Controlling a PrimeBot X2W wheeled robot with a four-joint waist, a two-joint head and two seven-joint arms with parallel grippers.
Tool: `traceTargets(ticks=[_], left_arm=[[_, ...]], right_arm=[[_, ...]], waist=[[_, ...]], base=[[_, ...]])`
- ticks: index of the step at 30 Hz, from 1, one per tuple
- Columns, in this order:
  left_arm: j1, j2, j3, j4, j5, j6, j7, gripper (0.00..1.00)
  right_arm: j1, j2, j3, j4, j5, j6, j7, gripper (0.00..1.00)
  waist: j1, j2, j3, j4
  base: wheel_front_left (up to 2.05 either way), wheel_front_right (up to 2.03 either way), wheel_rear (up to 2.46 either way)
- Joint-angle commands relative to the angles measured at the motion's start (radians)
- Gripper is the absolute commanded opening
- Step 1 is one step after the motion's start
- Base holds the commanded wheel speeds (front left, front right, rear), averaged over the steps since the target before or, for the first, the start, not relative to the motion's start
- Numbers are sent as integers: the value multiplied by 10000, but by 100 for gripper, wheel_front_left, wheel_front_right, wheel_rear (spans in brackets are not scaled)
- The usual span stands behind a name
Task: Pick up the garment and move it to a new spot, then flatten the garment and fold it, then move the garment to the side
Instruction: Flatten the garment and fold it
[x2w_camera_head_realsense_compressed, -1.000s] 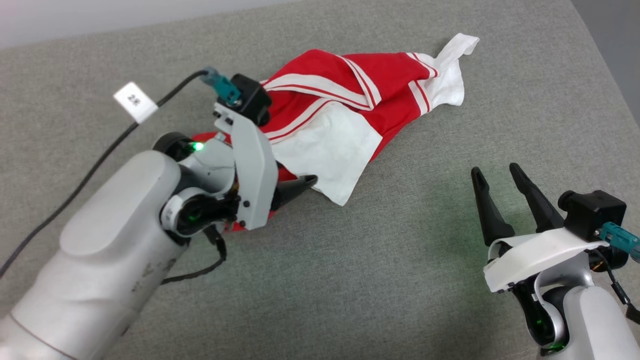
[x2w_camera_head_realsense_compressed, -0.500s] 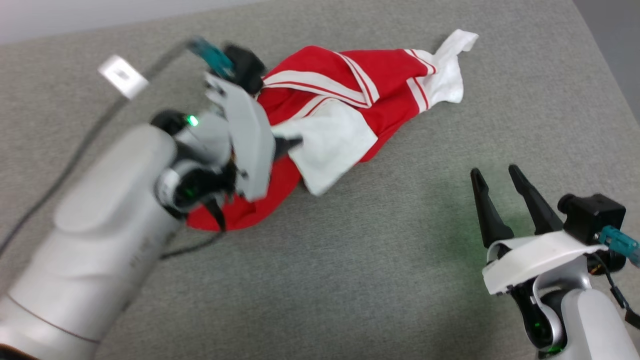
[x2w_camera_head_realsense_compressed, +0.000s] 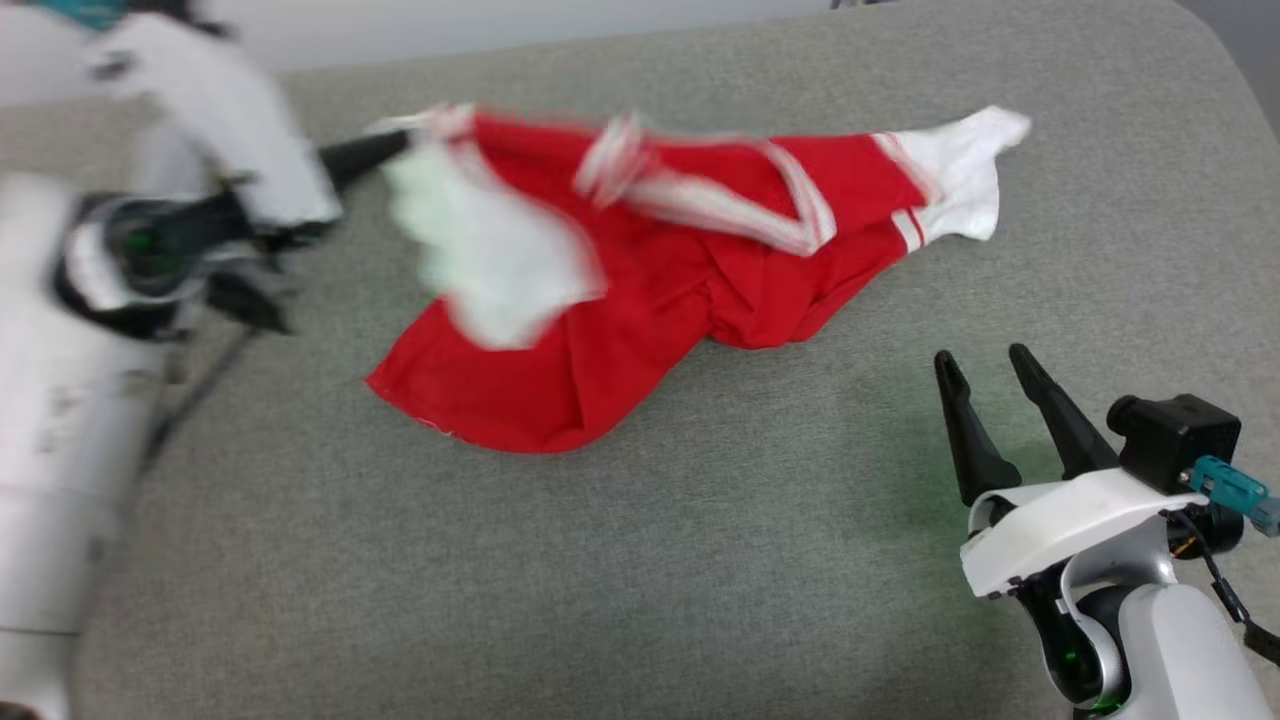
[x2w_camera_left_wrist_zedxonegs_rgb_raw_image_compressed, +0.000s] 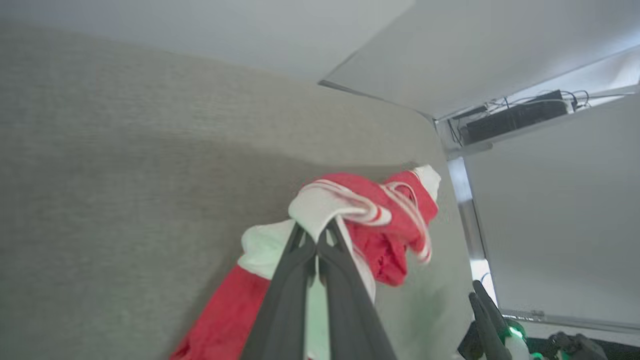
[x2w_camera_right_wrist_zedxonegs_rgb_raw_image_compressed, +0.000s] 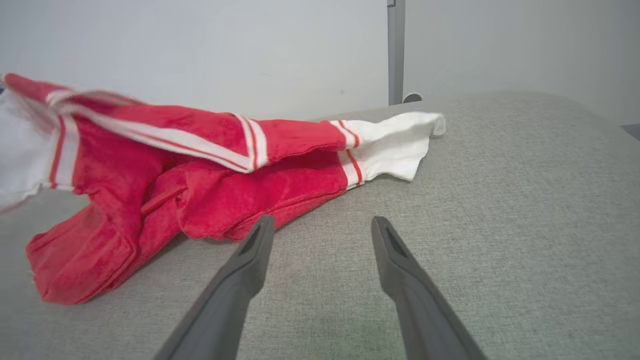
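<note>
The left gripper (x2w_camera_head_realsense_compressed: 398, 146) is at the far left. Its two dark fingers (x2w_camera_left_wrist_zedxonegs_rgb_raw_image_compressed: 287, 290) are pinched tight on a white, striped edge of the red jersey shirt (x2w_camera_head_realsense_compressed: 640, 290). That end of the shirt is held up off the grey padded top (x2w_camera_head_realsense_compressed: 700, 560), and it looks blurry in the head view. From the pinched fingers the shirt stretches away to the right, with red cloth sagging down onto the grey top. Its far white sleeve end (x2w_camera_head_realsense_compressed: 962, 170) lies flat, well away from the left gripper. The right gripper (x2w_camera_head_realsense_compressed: 980, 352) sits low on the right, near the shirt but not touching it. Its fingers stand wide apart with nothing between them.
</note>
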Motion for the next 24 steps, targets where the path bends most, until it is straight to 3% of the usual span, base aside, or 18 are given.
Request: traceTargets(ticks=[1,4,12,21,22,23,24], left_arm=[[-89,183,71,291,105,-115,-126,0],[-503,597,140,851,545,-281,-529,0],[-1595,1734,-1578,2453,3314,-1137,-1013,0],[-1817,1876,-2252,4424,4372,-1691,-2055,0],[-1803,1850,-2274,4570,4386,-1765,-2184,10],[-1830,1844,-2333,4684,4473,-1844,-2308,35],[-1847,1799,-2361,4807,4459,-1900,-2434,68]], right_arm=[[-123,15,63,-73,60,-11,39,100],[-72,15,118,-142,41,-11,98,100],[-151,22,269,-427,29,-11,209,100],[-333,24,530,-515,220,-11,-7,100],[-317,26,518,-521,219,-11,-9,100],[-300,26,491,-535,209,-11,-17,100],[-277,27,446,-551,191,-11,-23,100]], waist=[[0,0,73,-25],[0,0,222,-96],[0,0,807,-460],[0,0,1385,-985],[0,0,1400,-993],[0,0,1414,-983],[0,0,1408,-951]], base=[[0,0,0],[0,0,0],[0,0,0],[0,0,0],[0,0,0],[0,0,0],[0,0,0]])
